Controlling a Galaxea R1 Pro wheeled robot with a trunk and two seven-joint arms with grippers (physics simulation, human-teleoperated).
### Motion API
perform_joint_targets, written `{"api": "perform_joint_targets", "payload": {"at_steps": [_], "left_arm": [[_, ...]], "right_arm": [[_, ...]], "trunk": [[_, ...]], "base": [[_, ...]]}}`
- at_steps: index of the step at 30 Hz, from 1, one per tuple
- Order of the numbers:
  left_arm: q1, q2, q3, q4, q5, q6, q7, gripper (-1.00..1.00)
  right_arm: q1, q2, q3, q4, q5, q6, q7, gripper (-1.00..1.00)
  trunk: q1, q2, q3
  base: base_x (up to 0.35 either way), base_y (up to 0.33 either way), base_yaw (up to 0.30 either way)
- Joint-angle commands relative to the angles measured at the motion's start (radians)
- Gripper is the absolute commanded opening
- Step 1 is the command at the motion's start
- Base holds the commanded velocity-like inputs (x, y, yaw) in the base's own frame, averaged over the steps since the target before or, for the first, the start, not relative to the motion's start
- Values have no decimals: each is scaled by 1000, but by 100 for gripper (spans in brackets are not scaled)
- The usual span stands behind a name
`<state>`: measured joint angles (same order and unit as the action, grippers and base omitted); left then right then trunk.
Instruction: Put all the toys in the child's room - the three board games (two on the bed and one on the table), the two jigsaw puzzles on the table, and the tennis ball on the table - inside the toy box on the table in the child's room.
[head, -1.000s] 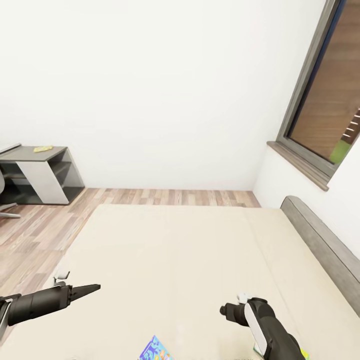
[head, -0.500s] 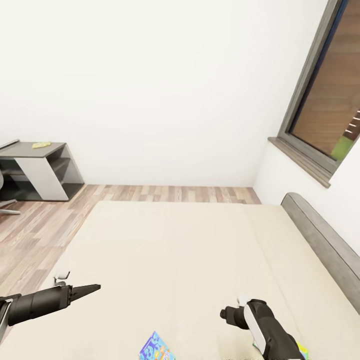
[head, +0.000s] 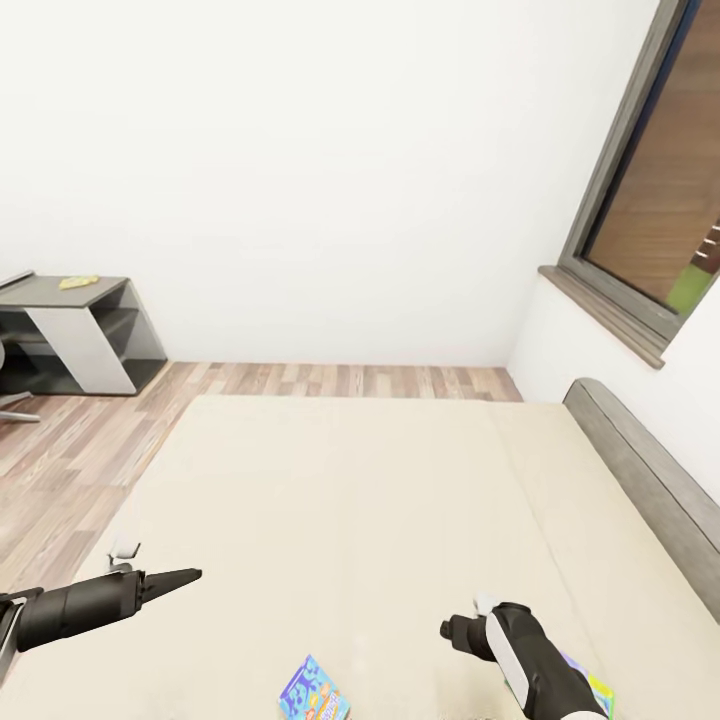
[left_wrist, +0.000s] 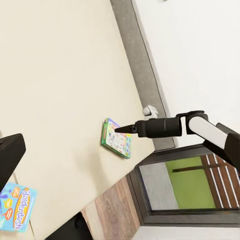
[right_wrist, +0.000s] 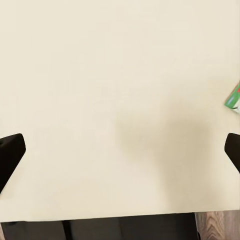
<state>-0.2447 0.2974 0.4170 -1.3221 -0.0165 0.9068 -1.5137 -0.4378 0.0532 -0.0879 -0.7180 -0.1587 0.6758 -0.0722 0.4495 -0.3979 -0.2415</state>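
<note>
Board games lie on the bed (head: 380, 500): a blue carton (head: 314, 692) with colourful lettering rests flat near the bed's long side edge, between the two arms, and a green-bordered carton (left_wrist: 117, 138) lies flat nearer the grey headboard (head: 640, 480), partly hidden under the right forearm in the head view. Both arms reach out low and level over the bed, well apart. Seen from the head, the left hand (head: 178, 578) tapers to a closed-looking point, though the left wrist view leaves its spread unclear. Its fingers set wide at opposite edges of the right wrist view, the right hand (head: 452, 630) is released and hovers over bare bedding beside the green-bordered carton.
</note>
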Motion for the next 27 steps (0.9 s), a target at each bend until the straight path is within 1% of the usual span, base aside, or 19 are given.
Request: {"api": "perform_joint_targets", "payload": {"at_steps": [1,27], "left_arm": [[-1,0,0,0,-2,11,-5,100],[-1,0,0,0,-2,11,-3,100]], "right_arm": [[-1,1,-3,-1,-10,2,-8,100],[-1,-2,-3,2,-16,0,0,100]], "trunk": [[1,-2,-4],[1,-2,-46]], "base": [[0,0,0],[0,0,0]]}}
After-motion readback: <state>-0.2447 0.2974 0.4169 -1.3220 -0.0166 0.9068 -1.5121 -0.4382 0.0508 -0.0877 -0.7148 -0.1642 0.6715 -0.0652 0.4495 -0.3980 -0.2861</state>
